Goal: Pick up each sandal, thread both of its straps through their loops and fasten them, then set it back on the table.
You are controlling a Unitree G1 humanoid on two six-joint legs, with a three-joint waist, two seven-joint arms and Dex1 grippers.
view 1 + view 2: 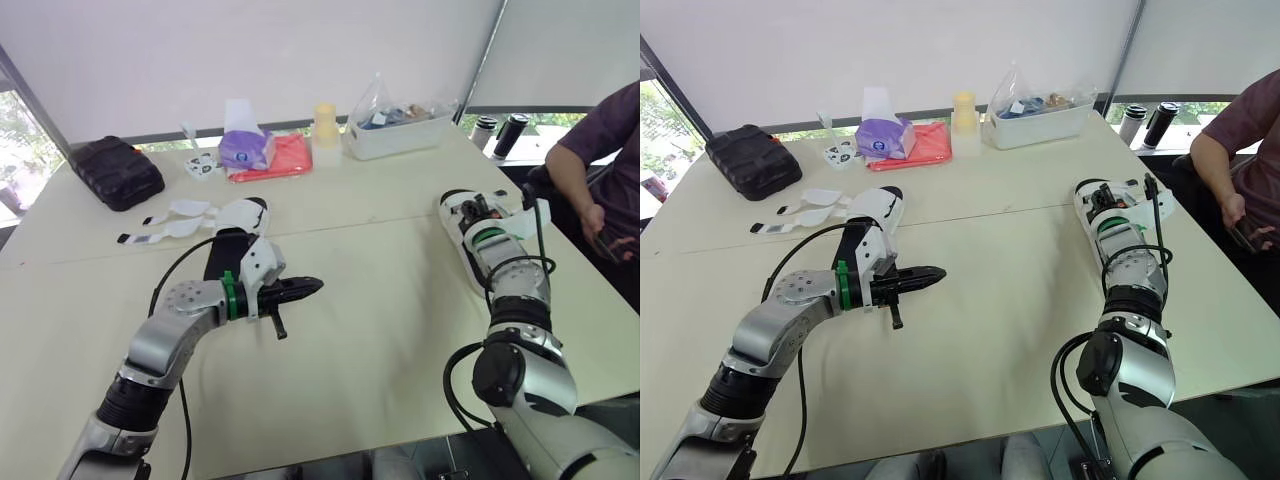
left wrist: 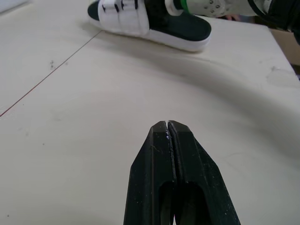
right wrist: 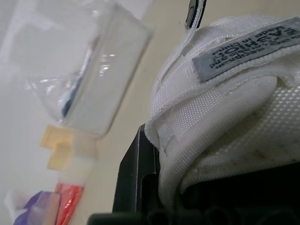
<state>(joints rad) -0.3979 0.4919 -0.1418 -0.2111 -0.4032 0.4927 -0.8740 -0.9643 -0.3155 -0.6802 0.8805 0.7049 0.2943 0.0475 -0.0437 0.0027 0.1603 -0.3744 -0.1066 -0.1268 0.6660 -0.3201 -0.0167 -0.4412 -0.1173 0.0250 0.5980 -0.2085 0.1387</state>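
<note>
One white-and-black sandal (image 1: 238,222) lies at the left of the table, its two white straps (image 1: 170,228) spread open flat beside it. My left gripper (image 1: 316,285) hovers low over the middle of the table, to the right of that sandal, shut and empty, its fingertips (image 2: 168,129) pressed together. The second sandal (image 2: 187,33) lies at the right of the table under my right wrist. My right gripper (image 1: 476,212) is on it, shut on a white mesh strap (image 3: 225,108) that covers most of its fingers.
Along the far edge stand a black case (image 1: 118,170), a purple tissue pack (image 1: 246,148), a red pouch (image 1: 278,160), a pale bottle (image 1: 326,128) and a white bin (image 1: 398,132). A seated person (image 1: 590,160) is at the right edge.
</note>
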